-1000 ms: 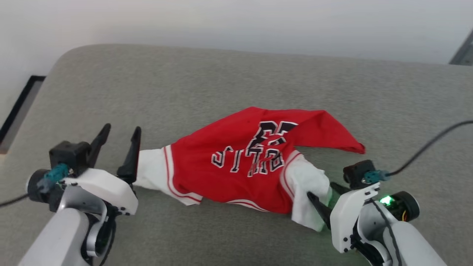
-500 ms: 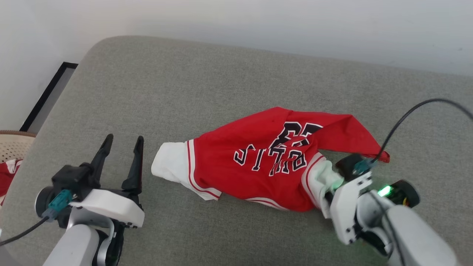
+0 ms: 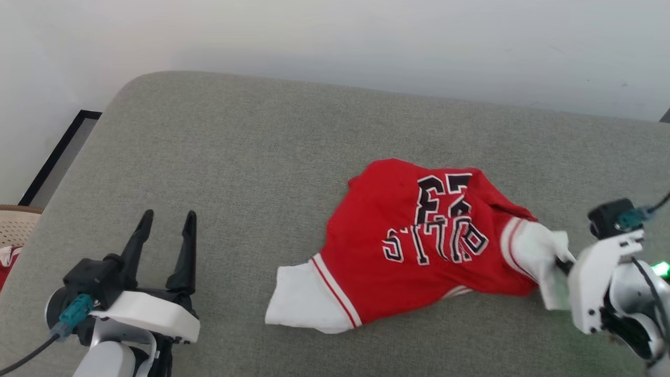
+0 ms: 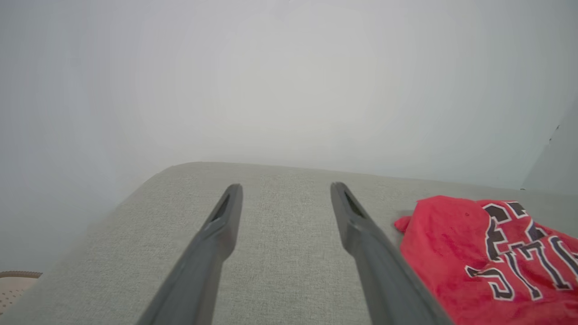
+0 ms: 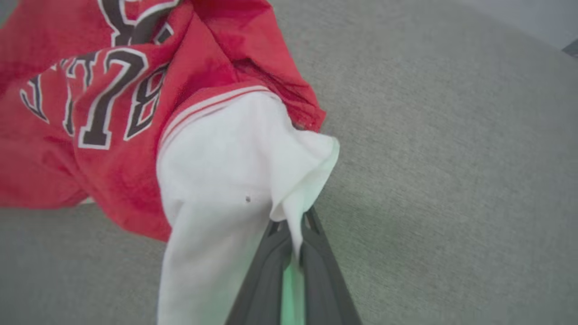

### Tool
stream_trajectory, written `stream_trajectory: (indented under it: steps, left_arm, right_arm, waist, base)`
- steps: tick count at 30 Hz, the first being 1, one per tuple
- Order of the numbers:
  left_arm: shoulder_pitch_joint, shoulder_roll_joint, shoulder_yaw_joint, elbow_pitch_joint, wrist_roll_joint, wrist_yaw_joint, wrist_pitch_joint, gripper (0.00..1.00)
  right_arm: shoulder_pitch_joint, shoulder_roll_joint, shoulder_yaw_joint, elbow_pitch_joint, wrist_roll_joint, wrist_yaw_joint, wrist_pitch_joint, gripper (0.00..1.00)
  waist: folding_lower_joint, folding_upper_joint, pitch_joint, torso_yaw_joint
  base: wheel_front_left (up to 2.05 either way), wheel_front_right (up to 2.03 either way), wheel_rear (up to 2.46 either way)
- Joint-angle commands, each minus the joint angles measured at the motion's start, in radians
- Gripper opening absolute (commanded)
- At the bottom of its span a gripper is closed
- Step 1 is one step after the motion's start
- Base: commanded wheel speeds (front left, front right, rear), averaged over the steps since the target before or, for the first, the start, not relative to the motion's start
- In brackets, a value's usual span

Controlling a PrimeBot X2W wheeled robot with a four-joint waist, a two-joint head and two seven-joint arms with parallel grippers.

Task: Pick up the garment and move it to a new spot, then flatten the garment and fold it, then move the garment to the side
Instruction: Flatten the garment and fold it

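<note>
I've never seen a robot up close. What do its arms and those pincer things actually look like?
The left gripper and the right gripper each have two long, dark, tapering fingers, a black block and a white shell. A teal plug with a black cable feeds each. The forearms are pale silver-grey; a green light glows on the right wrist.

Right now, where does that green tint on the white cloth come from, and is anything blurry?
Head view: a green light beside the right gripper likely tints the white end of the garment. Right wrist view: green glows between the shut fingers; the close cloth looks soft. Left wrist view: the wall is washed out, hazy.
</note>
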Motion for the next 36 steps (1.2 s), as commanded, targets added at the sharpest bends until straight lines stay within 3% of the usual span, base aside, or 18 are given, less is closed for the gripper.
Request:
stream_trajectory:
  steps: [1, 5, 6, 7, 8, 13, 22, 29, 36]
  left_arm:
    - [0.013, -0.003, 0.002, 0.002, 0.011, -0.009, -0.005, 1.0]
    - [0.013, -0.011, -0.006, 0.025, 0.006, -0.036, -0.005, 1.0]
    - [0.012, -0.013, -0.006, 0.031, 0.003, -0.042, -0.005, 1.0]
    - [0.012, -0.012, -0.012, 0.037, 0.005, -0.047, -0.005, 1.0]
    - [0.011, -0.012, -0.016, 0.043, 0.007, -0.051, -0.005, 1.0]
    - [0.012, -0.01, -0.041, 0.069, -0.002, -0.066, 0.034, 1.0]
    - [0.026, -0.001, -0.073, 0.085, -0.034, -0.048, 0.195, 1.0]
    - [0.043, 0.002, -0.108, 0.08, -0.067, -0.002, 0.411, 1.0]
    - [0.051, 0.009, -0.128, 0.069, -0.087, 0.068, 0.599, 1.0]
  right_arm:
    - [0.021, 0.004, -0.018, 0.002, -0.009, 0.0, 0.011, 0.0]
    - [0.052, 0.031, -0.059, 0.047, -0.017, 0.0, 0.022, 0.0]
    - [0.052, 0.034, -0.062, 0.062, -0.026, 0.0, 0.014, 0.29]
    - [0.052, 0.043, -0.064, 0.078, -0.027, 0.0, 0.012, 0.79]
    - [0.049, 0.052, -0.063, 0.09, -0.029, 0.0, 0.007, 1.0]
    - [0.034, 0.056, -0.065, 0.071, -0.03, 0.0, 0.006, 1.0]
    - [0.057, 0.077, -0.161, -0.112, -0.041, 0.0, -0.035, 1.0]
    - [0.087, 0.18, -0.249, -0.331, -0.11, 0.0, -0.165, 1.0]
    - [0.12, 0.276, -0.288, -0.43, -0.183, 0.0, -0.323, 1.0]
  waist:
    - [0.0, 0.0, 0.0, -0.001]
    - [0.0, 0.0, -0.002, -0.004]
    - [0.0, 0.0, -0.003, -0.005]
    - [0.0, 0.0, -0.004, -0.007]
    - [0.0, 0.0, -0.005, -0.009]
    - [0.0, 0.0, -0.012, -0.025]
    - [0.0, 0.0, -0.016, -0.082]
    - [0.0, 0.0, -0.007, -0.158]
    - [0.0, 0.0, 0.006, -0.222]
  base:
    - [0.0, 0.0, 0.0]
    - [0.0, 0.0, 0.0]
    - [0.0, 0.0, 0.0]
    - [0.0, 0.0, 0.0]
    - [0.0, 0.0, 0.0]
    - [0.0, 0.0, 0.0]
    - [0.0, 0.0, 0.0]
    - [0.0, 0.0, 0.0]
    - [0.0, 0.0, 0.0]
